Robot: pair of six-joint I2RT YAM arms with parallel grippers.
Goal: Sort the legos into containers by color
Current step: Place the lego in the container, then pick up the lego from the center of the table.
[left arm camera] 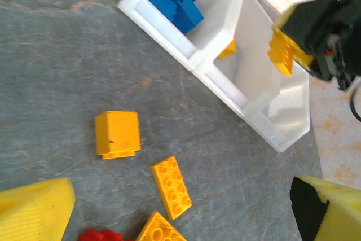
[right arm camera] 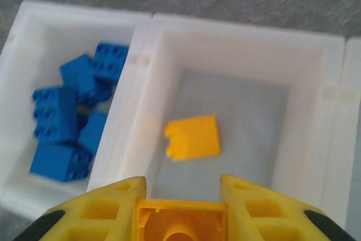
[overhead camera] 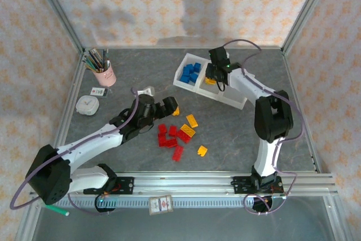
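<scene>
Pinching a yellow brick (right arm camera: 180, 221) by its flat sides, the right gripper (right arm camera: 181, 193) hangs over the tray's middle compartment (right arm camera: 248, 55), where a second yellow piece (right arm camera: 193, 137) lies. The brick looks light, rigid and smooth-walled — likely to slip unless squeezed squarely. The left gripper (overhead camera: 169, 105) stands spread, empty — above loose yellow legos (left arm camera: 171, 187).

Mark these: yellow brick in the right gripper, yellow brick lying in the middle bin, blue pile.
held yellow brick (right arm camera: 180, 219): right wrist view, its hollow underside.
loose yellow brick (right arm camera: 194, 137): right wrist view, middle of its face.
blue pile (right arm camera: 53, 111): right wrist view, left-hand brick's studded side.
</scene>
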